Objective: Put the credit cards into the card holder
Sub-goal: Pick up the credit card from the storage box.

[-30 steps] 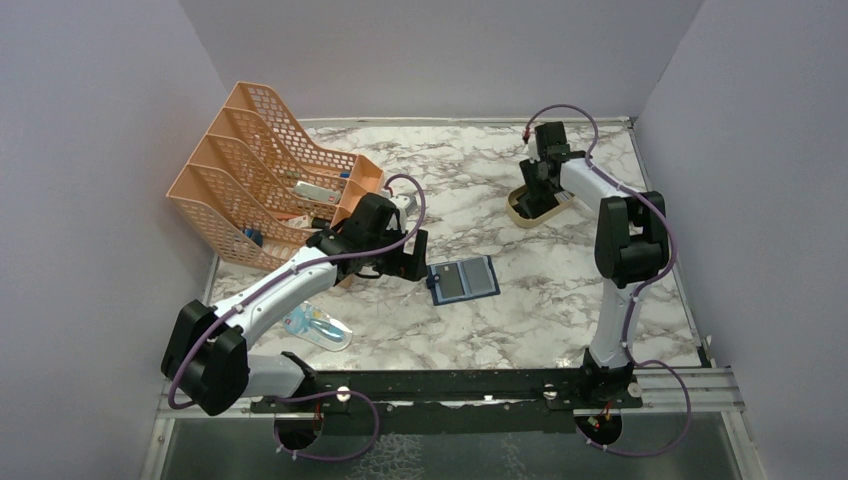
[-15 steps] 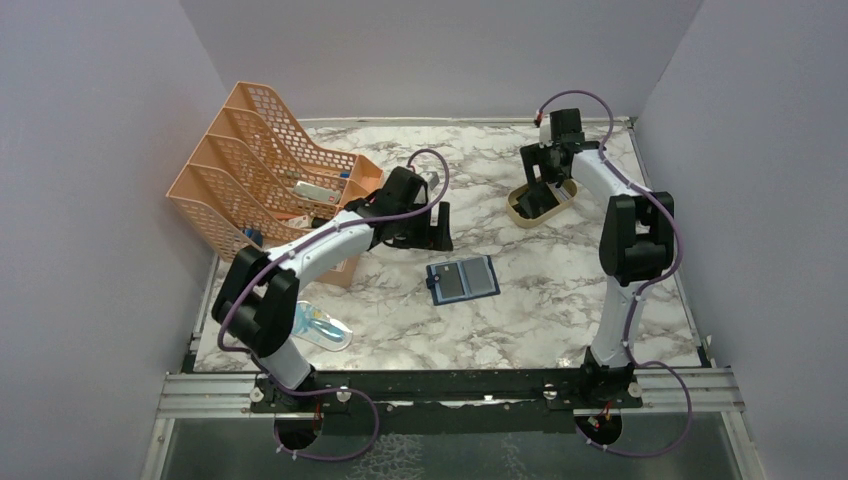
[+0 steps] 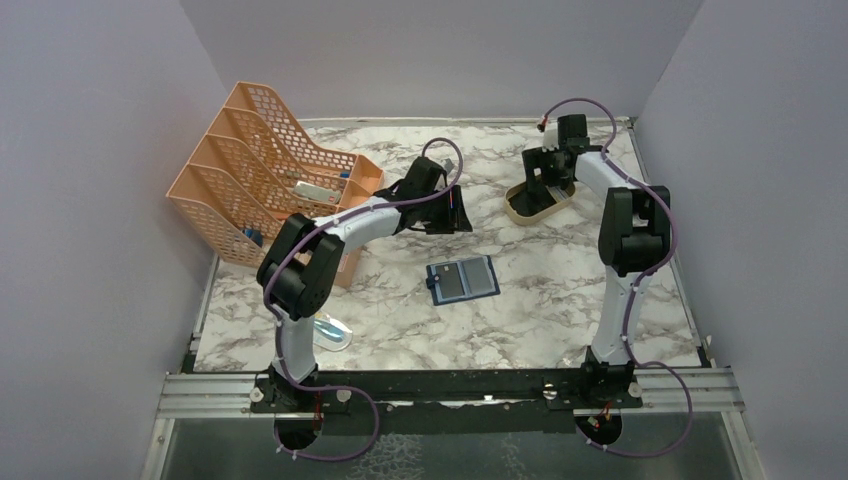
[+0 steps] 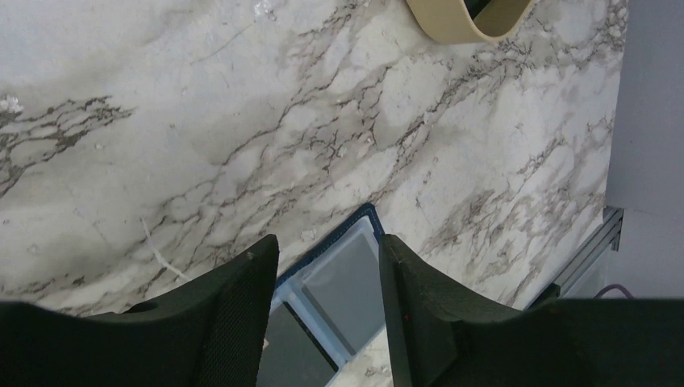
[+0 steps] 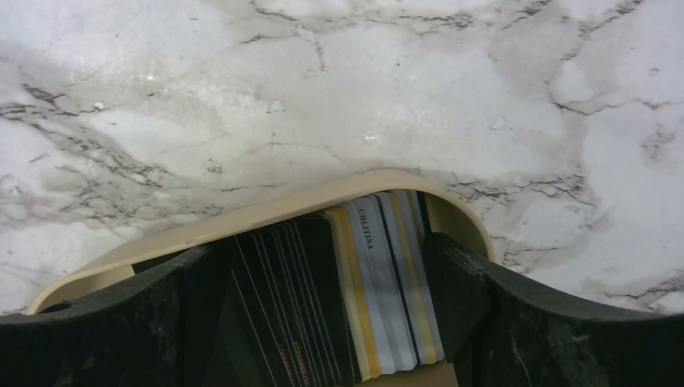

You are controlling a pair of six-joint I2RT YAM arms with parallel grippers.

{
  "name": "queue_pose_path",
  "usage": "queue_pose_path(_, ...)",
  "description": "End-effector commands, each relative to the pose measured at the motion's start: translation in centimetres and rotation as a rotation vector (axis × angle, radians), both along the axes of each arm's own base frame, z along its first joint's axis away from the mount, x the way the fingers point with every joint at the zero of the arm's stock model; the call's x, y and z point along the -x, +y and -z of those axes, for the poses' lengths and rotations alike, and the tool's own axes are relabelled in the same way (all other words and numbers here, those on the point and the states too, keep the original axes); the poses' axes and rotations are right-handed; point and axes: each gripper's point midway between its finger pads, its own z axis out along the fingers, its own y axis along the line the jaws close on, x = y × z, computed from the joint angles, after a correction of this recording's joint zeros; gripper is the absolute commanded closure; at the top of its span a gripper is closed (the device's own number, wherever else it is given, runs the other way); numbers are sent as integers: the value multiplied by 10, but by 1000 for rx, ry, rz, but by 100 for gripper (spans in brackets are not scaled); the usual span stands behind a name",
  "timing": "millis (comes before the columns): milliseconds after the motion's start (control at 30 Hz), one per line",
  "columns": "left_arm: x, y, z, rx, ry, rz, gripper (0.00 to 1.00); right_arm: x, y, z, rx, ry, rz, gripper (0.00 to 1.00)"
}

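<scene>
The card holder (image 3: 462,280), a navy wallet, lies open and flat on the marble table (image 3: 560,290). In the left wrist view its clear inner pockets (image 4: 339,294) show below and between my left fingers. My left gripper (image 3: 458,212) (image 4: 329,242) hovers behind the holder, jaws partly apart with nothing between them. The credit cards (image 5: 355,282) stand on edge in a tan oval tray (image 3: 520,207) (image 5: 242,214): several dark ones, then yellow and pale ones. My right gripper (image 3: 542,185) (image 5: 323,246) is open over the tray, one finger on each side of the stack.
An orange mesh file rack (image 3: 260,185) stands at the back left. A blue-patterned packet (image 3: 325,330) lies near the left arm's base. Purple walls close in the left, back and right sides. The tan tray's rim (image 4: 460,24) shows at the top of the left wrist view.
My left arm has swung from beside the rack towards the table's middle, its jaws narrowing. My right gripper has opened wider over the tray.
</scene>
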Motion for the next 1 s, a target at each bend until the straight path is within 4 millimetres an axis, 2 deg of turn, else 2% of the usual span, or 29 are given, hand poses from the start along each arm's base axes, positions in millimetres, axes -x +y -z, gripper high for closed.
queue_pose_path(0, -22, -20, -12, 88, -24, 1, 52, 14, 24, 6, -123, 39, -63, 14)
queue_pose_path(100, -33, -26, -5, 97, -20, -3, 57, 18, 39, -12, -206, 19, -97, 15)
queue_pose_path(200, -41, -35, 2, 121, -13, 5, 62, 22, 51, -21, -296, 35, -122, 16)
queue_pose_path(533, -55, -52, 21, 163, 12, 26, 75, 41, 80, -31, -505, 90, -174, 20)
queue_pose_path(767, -54, -57, 31, 189, 35, 37, 78, 54, 92, -45, -642, 117, -215, 24)
queue_pose_path(967, -56, -60, 32, 205, 42, 37, 78, 67, 103, -55, -738, 145, -236, 27)
